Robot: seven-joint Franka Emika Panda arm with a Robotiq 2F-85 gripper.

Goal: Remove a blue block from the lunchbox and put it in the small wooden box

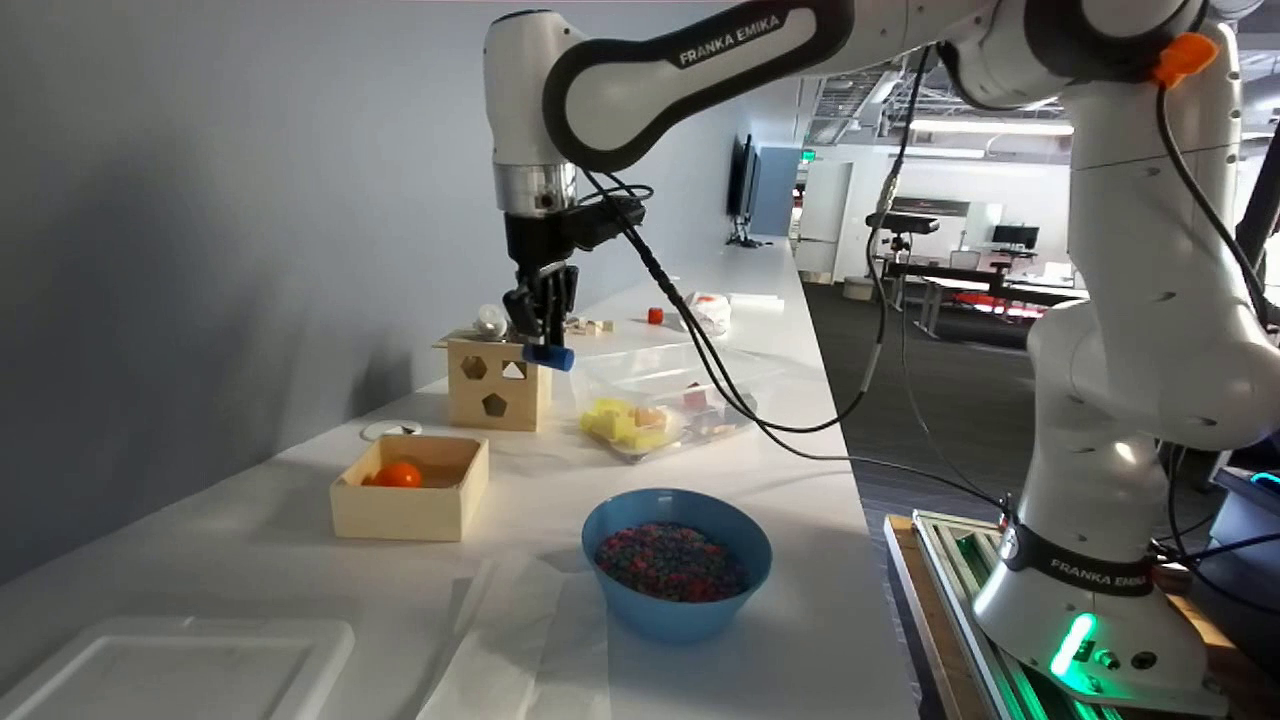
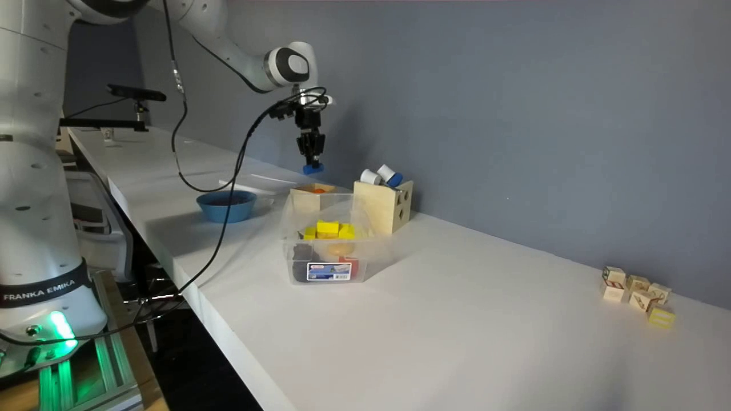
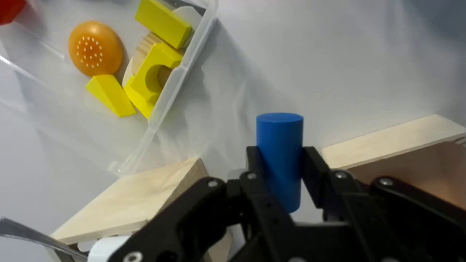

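My gripper [image 3: 279, 160] is shut on a blue cylindrical block [image 3: 279, 127], gripped across its sides in the wrist view. In both exterior views the gripper [image 1: 546, 335] [image 2: 312, 162] holds the block [image 1: 549, 358] [image 2: 313, 169] in the air. The small wooden box [image 1: 396, 512] [image 2: 304, 201] stands on the table with an orange round thing [image 1: 398, 474] inside; its wall shows right of the fingers in the wrist view [image 3: 395, 140]. The clear lunchbox [image 2: 337, 240] holds yellow blocks, an orange piece and others; its rim [image 3: 178, 80] is upper left in the wrist view.
A taller wooden cube with holes [image 1: 495, 390] [image 2: 377, 206] stands between lunchbox and wall, with white and blue pieces on top [image 2: 387, 176]. A blue bowl [image 1: 680, 612] stands nearer the arm base. A white lid [image 1: 180, 665] and letter blocks [image 2: 642, 292] lie on the table.
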